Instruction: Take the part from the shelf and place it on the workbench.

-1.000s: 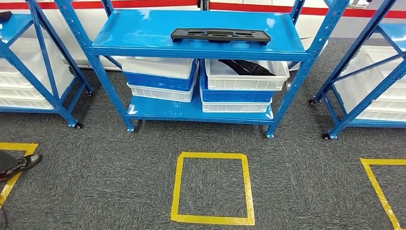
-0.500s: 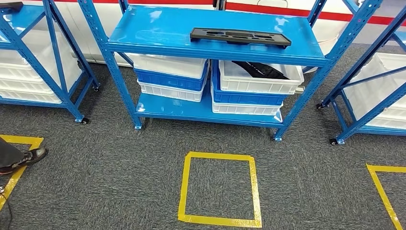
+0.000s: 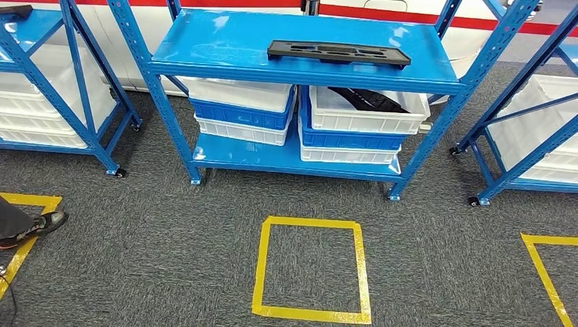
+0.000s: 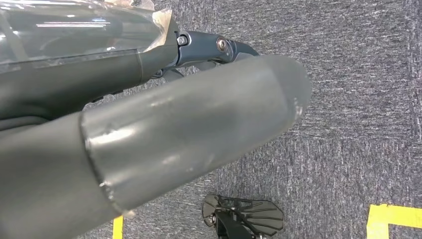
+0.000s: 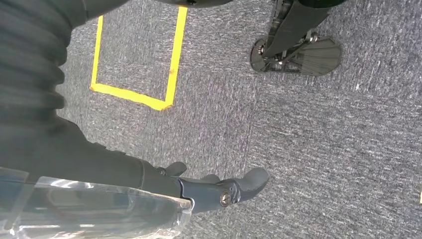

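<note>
1. Two hands hang over the carpet, the left hand (image 4: 149,134) and right hand (image 5: 149,184); neither holds anything, though finger spread is unclear.
2. The part (image 3: 339,52) lies on the shelf (image 3: 218,48) top, near the middle of its front edge.
3. Risk: a far reach nudges it off the front edge.
4. Stopping short of the yellow square (image 3: 311,270) worsens that.

Grey carpet (image 3: 170,225), yellow tape square (image 3: 312,269) (on floor), white wall (image 3: 129,61)

Grey carpet (image 3: 170,231). Yellow tape square (image 3: 312,268) in front; white and blue bins (image 3: 242,112) stacked below (two stacks). Person's shoe (image 3: 42,223) at left edge.
</note>
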Robot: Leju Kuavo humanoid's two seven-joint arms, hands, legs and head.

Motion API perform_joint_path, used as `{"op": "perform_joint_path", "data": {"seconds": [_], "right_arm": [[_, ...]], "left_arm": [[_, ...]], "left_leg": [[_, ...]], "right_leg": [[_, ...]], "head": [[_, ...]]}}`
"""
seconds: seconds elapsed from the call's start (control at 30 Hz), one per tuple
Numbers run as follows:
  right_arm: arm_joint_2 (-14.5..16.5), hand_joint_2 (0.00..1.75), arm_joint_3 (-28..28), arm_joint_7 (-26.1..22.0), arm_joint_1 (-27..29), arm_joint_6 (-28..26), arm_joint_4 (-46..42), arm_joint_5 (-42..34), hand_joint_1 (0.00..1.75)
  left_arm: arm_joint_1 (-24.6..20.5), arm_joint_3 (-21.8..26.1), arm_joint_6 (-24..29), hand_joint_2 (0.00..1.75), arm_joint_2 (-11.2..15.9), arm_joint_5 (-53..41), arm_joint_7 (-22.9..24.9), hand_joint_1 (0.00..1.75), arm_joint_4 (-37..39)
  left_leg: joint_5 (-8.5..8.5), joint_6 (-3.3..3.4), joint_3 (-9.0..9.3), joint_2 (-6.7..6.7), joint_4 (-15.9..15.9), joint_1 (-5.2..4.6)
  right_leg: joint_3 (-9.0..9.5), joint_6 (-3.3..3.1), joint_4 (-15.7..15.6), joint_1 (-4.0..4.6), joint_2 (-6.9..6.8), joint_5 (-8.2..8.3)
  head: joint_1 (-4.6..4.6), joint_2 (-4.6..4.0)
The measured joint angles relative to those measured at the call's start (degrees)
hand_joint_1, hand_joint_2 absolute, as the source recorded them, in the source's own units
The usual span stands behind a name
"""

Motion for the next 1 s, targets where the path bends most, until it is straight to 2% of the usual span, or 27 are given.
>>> {"op": "perform_joint_path", "data": {"seconds": [0.1, 0.13, 0.23, 0.27, 0.3, 0.37, 0.4, 0.43, 0.47, 0.53, 0.57, 0.6, 0.7, 0.77, 0.8, 0.87, 0.9, 0.93, 1.0], "right_arm": [[0.0, 1.75, 0.0, 0.0, 0.0, 0.0, 0.0, 0.0, 0.00], [0.0, 1.75, 0.0, 0.0, 0.0, 0.0, 0.0, 0.0, 0.00], [0.1, 1.75, 0.0, 0.1, -0.1, 0.0, 0.0, 0.1, 0.00], [0.1, 1.75, 0.0, 0.1, -0.1, 0.0, 0.0, 0.2, 0.00], [0.1, 1.75, 0.0, 0.2, -0.1, 0.0, 0.0, 0.2, 0.00], [0.1, 1.75, 0.0, 0.2, 0.0, -0.1, 0.0, 0.2, 0.00], [0.1, 1.75, 0.0, 0.2, 0.1, -0.1, 0.0, 0.2, 0.00], [0.1, 1.75, 0.0, 0.2, 0.2, -0.1, 0.0, 0.2, 0.00], [0.0, 1.75, 0.0, 0.3, 0.2, -0.1, 0.0, 0.2, 0.00], [0.0, 1.75, 0.0, 0.3, 0.2, -0.1, 0.0, 0.2, 0.00], [0.0, 1.75, 0.0, 0.3, 0.1, -0.1, 0.0, 0.2, 0.00], [0.0, 1.75, 0.0, 0.3, 0.1, -0.1, 0.0, 0.2, 0.00], [0.2, 1.75, 0.0, 0.3, 0.1, -0.2, 0.0, 0.2, 0.00], [0.3, 1.75, 0.0, 0.3, 0.1, -0.3, 0.0, 0.2, 0.00], [0.3, 1.75, -0.1, 0.3, 0.1, -0.3, 0.0, 0.2, 0.00], [0.3, 1.75, -0.1, 0.3, 0.1, -0.4, 0.0, 0.2, 0.00], [0.3, 1.75, -0.1, 0.3, 0.2, -0.4, 0.0, 0.2, 0.00], [0.3, 1.75, -0.1, 0.3, 0.2, -0.4, 0.0, 0.2, 0.00], [0.3, 1.75, -0.1, 0.3, 0.2, -0.4, 0.0, 0.2, 0.00]], "left_arm": [[0.0, 0.1, -0.3, 0.00, 0.0, 0.3, -0.3, 0.00, 0.0], [0.0, 0.2, -0.4, 0.00, 0.0, 0.4, -0.4, 0.00, 0.0], [0.0, 0.3, -0.4, 0.00, 0.1, 0.5, -0.6, 0.00, 0.0], [0.0, 0.3, -0.3, 0.00, 0.1, 0.5, -0.6, 0.00, 0.0], [0.0, 0.3, -0.2, 0.00, 0.0, 0.5, -0.7, 0.00, 0.0], [0.0, 0.3, 0.0, 0.00, 0.0, 0.5, -0.7, 0.00, 0.0], [0.0, 0.3, 0.0, 0.00, 0.0, 0.5, -0.7, 0.00, 0.0], [0.0, 0.3, 0.0, 0.00, 0.0, 0.5, -0.7, 0.00, 0.0], [0.0, 0.3, 0.0, 0.00, 0.0, 0.5, -0.6, 0.00, 0.0], [0.0, 0.3, 0.0, 0.00, 0.0, 0.5, -0.6, 0.00, 0.0], [0.0, 0.3, 0.0, 0.00, 0.1, 0.4, -0.6, 0.00, 0.0], [0.0, 0.3, 0.0, 0.00, 0.1, 0.4, -0.6, 0.00, 0.0], [0.0, 0.3, 0.1, 0.00, 0.2, 0.4, -0.6, 0.00, 0.0], [0.0, 0.4, 0.1, 0.00, 0.3, 0.4, -0.6, 0.00, 0.0], [0.0, 0.4, 0.1, 0.00, 0.3, 0.4, -0.6, 0.00, 0.0], [0.0, 0.4, 0.1, 0.00, 0.3, 0.4, -0.6, 0.00, 0.0], [0.0, 0.4, 0.1, 0.00, 0.3, 0.4, -0.6, 0.00, 0.0], [0.1, 0.4, 0.1, 0.00, 0.3, 0.4, -0.6, 0.00, 0.0], [0.1, 0.5, 0.1, 0.00, 0.4, 0.4, -0.6, 0.00, 0.0]], "left_leg": [[0.00, -0.01, 0.00, 0.00, 0.0, 0.11], [-0.08, 0.13, -0.03, 0.00, 0.1, -0.01], [0.40, 1.23, 0.74, 0.02, -1.3, 0.03], [0.80, 1.61, 1.21, 0.11, -2.1, 0.22], [1.12, 1.84, 1.58, 0.21, -2.7, 0.36], [1.22, 2.04, 1.72, 0.32, -2.8, 0.15], [1.17, 2.03, 1.71, 0.27, -2.8, 0.04], [1.10, 1.97, 1.73, 0.19, -2.8, -0.07], [1.00, 1.83, 1.78, 0.09, -2.7, -0.12], [0.60, 1.22, 1.82, -0.08, -2.2, -0.06], [0.19, 0.76, 1.77, -0.11, -1.7, -0.14], [-0.18, 0.28, 1.73, -0.13, -1.3, -0.22], [-0.73, -0.58, 1.70, -0.08, -0.8, -0.25], [-1.87, -1.19, 1.02, 0.19, 0.8, 0.10], [-3.26, -1.60, 0.00, 0.39, 3.0, 0.26], [-6.84, -2.37, -3.49, 0.69, 9.9, 0.51], [-7.89, -2.59, -5.14, 0.73, 13.0, 0.65], [-7.96, -2.71, -6.17, 0.77, 14.7, 0.79], [-6.17, -2.72, -6.04, 0.85, 13.6, 1.00]], "right_leg": [[0.01, 0.00, 0.0, 0.10, 0.00, 0.00], [0.07, 0.24, -0.2, 0.01, -0.01, 0.13], [0.48, 1.24, -0.5, -0.24, -0.12, 0.17], [-0.09, 0.97, 1.1, -0.18, -0.14, -0.72], [-1.36, 0.39, 3.8, -0.11, -0.14, -2.07], [-5.61, -0.73, 11.9, 0.09, -0.12, -5.39], [-7.38, -0.84, 14.9, 0.19, -0.11, -6.25], [-8.33, -0.67, 16.3, 0.27, -0.10, -6.26], [-8.04, -0.27, 15.1, 0.31, -0.11, -5.31], [-5.00, 0.55, 8.0, 0.16, -0.15, -2.01], [-3.55, 0.53, 4.8, 0.22, -0.16, -0.61], [-2.56, 0.20, 2.8, 0.33, -0.17, 0.25], [-2.11, -1.35, 2.3, 0.58, -0.16, 0.76], [-2.08, -1.96, 2.2, 0.33, -0.17, 0.94], [-2.06, -2.19, 2.2, 0.24, -0.19, 0.98], [-2.07, -2.44, 2.2, 0.32, -0.30, 0.89], [-2.06, -2.52, 2.2, 0.36, -0.35, 0.83], [-2.02, -2.58, 2.2, 0.39, -0.38, 0.78], [-1.91, -2.65, 2.2, 0.37, -0.39, 0.72]], "head": [[0.00, 0.00], [-0.01, 0.00], [0.02, 0.00], [0.12, 0.00], [0.25, 0.00], [0.37, 0.00], [0.36, 0.00], [0.34, 0.00], [0.36, 0.00], [0.43, 0.00], [0.49, 0.00], [0.51, 0.00], [0.50, 0.00], [0.47, 0.00], [0.46, 0.00], [0.44, 0.00], [0.45, 0.00], [0.44, 0.00], [0.44, 0.00]]}}
